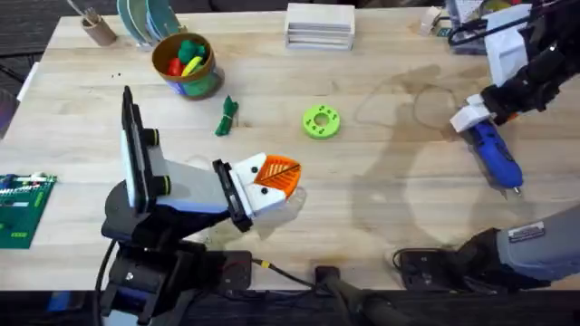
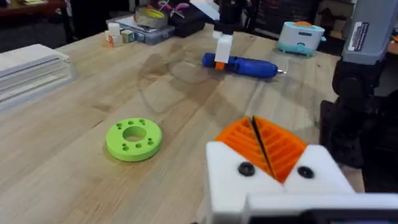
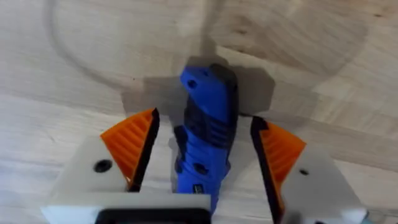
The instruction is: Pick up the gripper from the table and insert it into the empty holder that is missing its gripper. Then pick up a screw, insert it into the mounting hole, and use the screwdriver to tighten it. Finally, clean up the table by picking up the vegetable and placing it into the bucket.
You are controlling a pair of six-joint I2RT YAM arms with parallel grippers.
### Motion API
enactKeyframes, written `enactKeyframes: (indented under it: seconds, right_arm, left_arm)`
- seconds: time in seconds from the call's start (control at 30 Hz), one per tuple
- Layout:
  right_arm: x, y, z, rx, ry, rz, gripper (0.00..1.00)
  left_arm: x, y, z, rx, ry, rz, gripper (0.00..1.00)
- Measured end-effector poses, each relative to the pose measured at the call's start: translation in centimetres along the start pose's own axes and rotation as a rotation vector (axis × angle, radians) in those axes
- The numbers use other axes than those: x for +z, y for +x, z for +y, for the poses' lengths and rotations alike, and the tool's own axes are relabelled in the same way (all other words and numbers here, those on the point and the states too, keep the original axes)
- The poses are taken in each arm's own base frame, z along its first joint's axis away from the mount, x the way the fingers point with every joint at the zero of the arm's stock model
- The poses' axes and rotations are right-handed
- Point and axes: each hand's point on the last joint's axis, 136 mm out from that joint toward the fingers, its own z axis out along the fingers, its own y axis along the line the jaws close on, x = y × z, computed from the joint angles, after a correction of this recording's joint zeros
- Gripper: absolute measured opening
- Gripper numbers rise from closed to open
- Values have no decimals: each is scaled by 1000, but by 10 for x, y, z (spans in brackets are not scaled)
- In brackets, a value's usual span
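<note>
Between right end effector [image 3: 202, 158] pads: screwdriver [image 3: 205, 137]

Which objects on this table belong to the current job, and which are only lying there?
Job: blue pen-shaped powered screwdriver; small dark green toy vegetable; round orange-rimmed bucket; lime-green disc with holes.
Lying about: white stacked trays; green circuit board.

Robotics lab / workshop bench. Light wood worktop [image 1: 381, 217] with a green circuit board [image 1: 20, 210] at its edge, cables [image 1: 281, 270] trailing off the front, a blue powered screwdriver [image 1: 495, 154], a roll of tape [image 2: 152, 16] and a clear parts box [image 2: 140, 32] at the back. Dark carpet beyond.
</note>
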Motion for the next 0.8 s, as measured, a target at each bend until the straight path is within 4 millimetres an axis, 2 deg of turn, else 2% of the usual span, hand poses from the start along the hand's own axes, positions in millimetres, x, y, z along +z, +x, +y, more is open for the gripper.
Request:
enactKeyframes:
  seconds: [0.4, 0.47, 0.67, 0.8]
  right_arm:
    - [17, 3, 4, -8, -35, 44, 941]
    - [17, 3, 4, -12, -37, 44, 909]
    - [17, 4, 4, -18, -36, 45, 666]
    - [17, 3, 4, -20, -35, 44, 575]
  left_arm:
    - [0, 0, 0, 0, 0, 0, 16]
    - [0, 0, 0, 0, 0, 0, 16]
    - [0, 0, 0, 0, 0, 0, 16]
    - [0, 0, 0, 0, 0, 0, 16]
